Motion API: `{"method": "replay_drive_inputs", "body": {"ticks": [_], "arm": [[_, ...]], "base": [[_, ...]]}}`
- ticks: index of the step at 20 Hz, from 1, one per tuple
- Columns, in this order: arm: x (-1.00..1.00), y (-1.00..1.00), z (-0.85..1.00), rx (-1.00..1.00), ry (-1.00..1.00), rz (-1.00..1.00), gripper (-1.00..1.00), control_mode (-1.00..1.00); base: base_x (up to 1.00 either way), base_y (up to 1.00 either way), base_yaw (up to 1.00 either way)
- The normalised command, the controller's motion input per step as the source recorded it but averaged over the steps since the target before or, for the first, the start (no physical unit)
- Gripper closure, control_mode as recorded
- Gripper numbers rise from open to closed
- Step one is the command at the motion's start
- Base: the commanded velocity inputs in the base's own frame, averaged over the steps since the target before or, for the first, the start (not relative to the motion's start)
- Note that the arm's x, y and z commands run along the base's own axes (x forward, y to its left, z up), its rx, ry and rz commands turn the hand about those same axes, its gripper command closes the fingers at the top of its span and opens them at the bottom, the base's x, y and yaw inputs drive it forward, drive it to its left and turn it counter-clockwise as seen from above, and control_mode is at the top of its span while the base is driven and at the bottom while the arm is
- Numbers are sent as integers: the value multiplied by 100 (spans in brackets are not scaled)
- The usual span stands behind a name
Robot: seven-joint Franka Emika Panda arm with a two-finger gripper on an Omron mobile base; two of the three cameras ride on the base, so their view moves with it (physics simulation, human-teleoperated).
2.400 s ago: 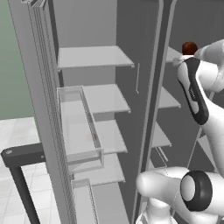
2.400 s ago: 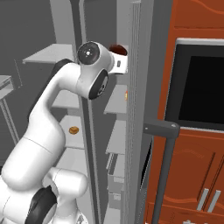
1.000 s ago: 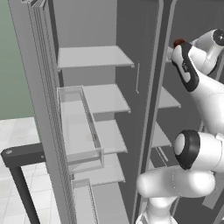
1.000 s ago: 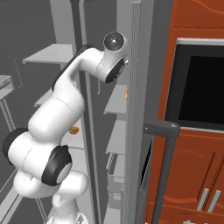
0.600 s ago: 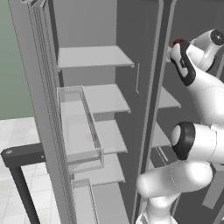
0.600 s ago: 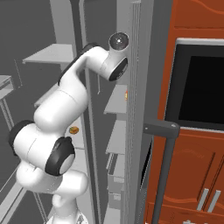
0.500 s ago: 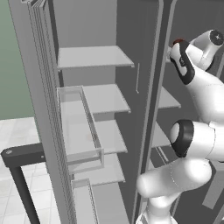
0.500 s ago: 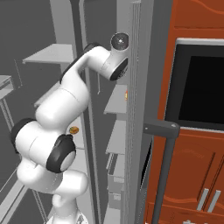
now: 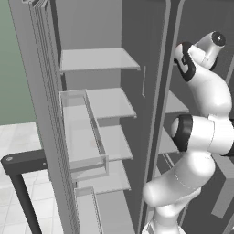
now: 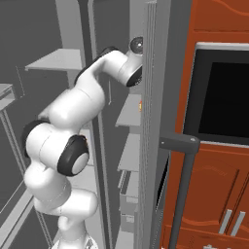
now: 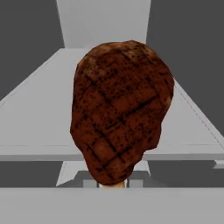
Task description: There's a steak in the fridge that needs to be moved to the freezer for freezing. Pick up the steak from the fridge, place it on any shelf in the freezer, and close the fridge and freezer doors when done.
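Observation:
The steak, dark red-brown with grill marks and a small tan end at the bottom, hangs close before the hand camera. My gripper is shut on it, and the steak hides the fingers. Behind and below it a pale grey freezer shelf runs back to the rear wall; whether the steak touches it I cannot tell. My hand reaches high into the narrow freezer, right of the divider. The wider fridge stands open on the left.
The open fridge door carries clear bins and a dark bar handle. The open freezer door's edge and its handle stand right of my arm. Orange cabinets with a black oven front lie beyond.
The arm has stretched upward and pushed the hand deeper into the freezer with the steak. Over the last half second it has kept moving.

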Motion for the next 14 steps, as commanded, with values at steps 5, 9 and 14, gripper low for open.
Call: {"method": "replay_drive_inputs", "body": {"ticks": [5,9,14], "arm": [[34,-9,-1,0,3,0,100,-100],[39,-21,0,0,0,3,100,-100],[32,-11,-1,0,0,4,100,-100]], "base": [[0,0,0],[0,0,0],[0,0,0]]}}
